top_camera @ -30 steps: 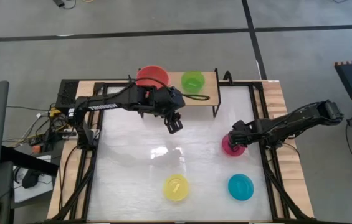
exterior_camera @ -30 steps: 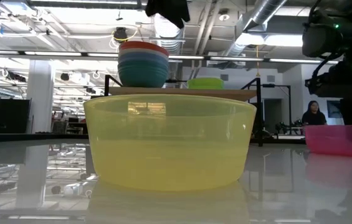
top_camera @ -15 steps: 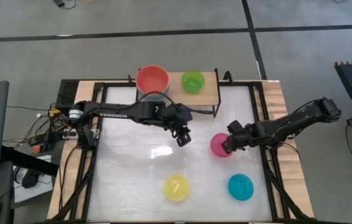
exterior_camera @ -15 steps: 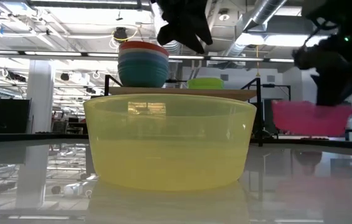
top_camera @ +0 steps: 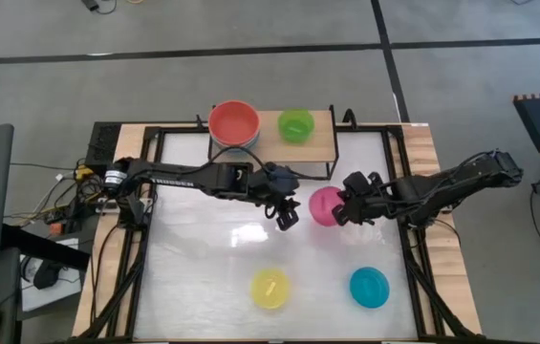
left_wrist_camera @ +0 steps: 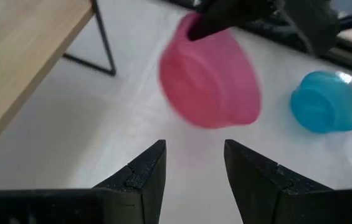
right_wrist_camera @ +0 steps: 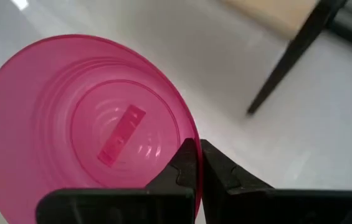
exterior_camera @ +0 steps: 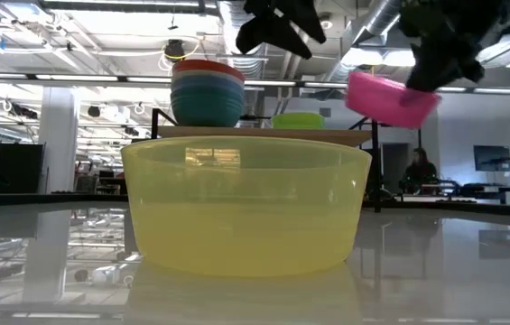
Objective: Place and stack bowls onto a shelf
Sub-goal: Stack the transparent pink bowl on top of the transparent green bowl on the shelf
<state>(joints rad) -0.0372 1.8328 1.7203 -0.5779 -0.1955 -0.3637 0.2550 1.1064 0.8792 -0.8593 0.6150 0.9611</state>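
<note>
1. High view: the pink bowl [top_camera: 325,205] is held by its rim in the right gripper [top_camera: 349,210], just right of the table's centre. The left gripper [top_camera: 287,216] is seen at its nine o'clock, near it. On the shelf [top_camera: 319,137], at twelve o'clock, a stack topped by the red bowl [top_camera: 233,121] and the lime green bowl [top_camera: 295,124] are seen. The yellow bowl [top_camera: 270,288] and cyan bowl [top_camera: 369,287] lie towards six o'clock.

2. Low view: the pink bowl [exterior_camera: 390,97] is carried tilted, clear of the table.

3. Left wrist view: the fingers [left_wrist_camera: 143,177] are parted, nothing between them.

4. Right wrist view: the fingers [right_wrist_camera: 216,171] are clamped on the pink rim.
</note>
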